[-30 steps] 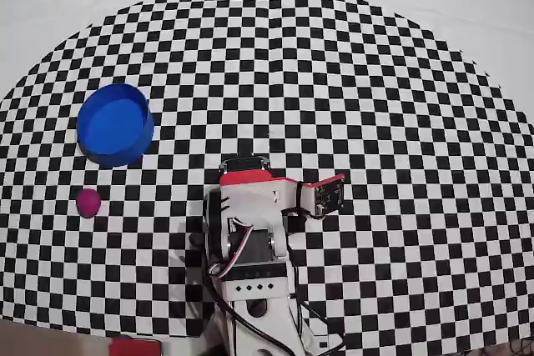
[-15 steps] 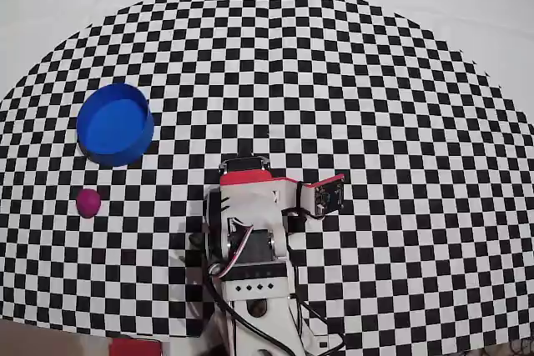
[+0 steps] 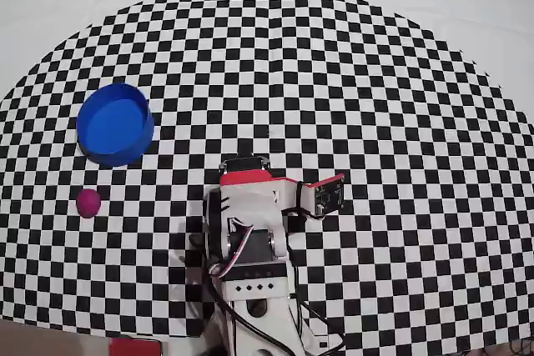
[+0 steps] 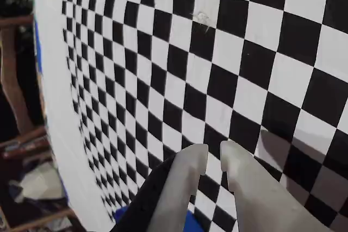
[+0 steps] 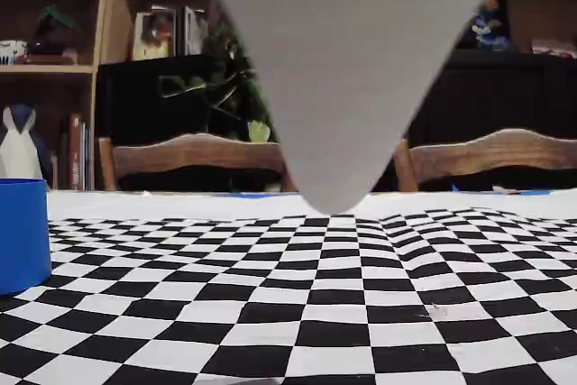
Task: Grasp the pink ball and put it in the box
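Note:
In the overhead view the pink ball (image 3: 88, 203) lies on the checkered mat at the left. The box (image 3: 114, 123), round, blue and open-topped, stands a few squares behind it; I see nothing in it. The arm (image 3: 250, 231) is folded near the front middle, far to the right of both, and its fingers are hidden there. In the wrist view my gripper (image 4: 213, 154) points at bare checkers, its grey fingers (image 4: 185, 188) nearly touching with nothing between them. The ball is out of the wrist and fixed views. The box (image 5: 20, 232) shows at the fixed view's left edge.
A large grey wedge (image 5: 343, 87) hangs from the top middle of the fixed view, close to the lens. Wooden chairs (image 5: 189, 155) and shelves stand beyond the table's far edge. The white cloth (image 3: 467, 6) lies beyond the checkered mat's curved far edge.

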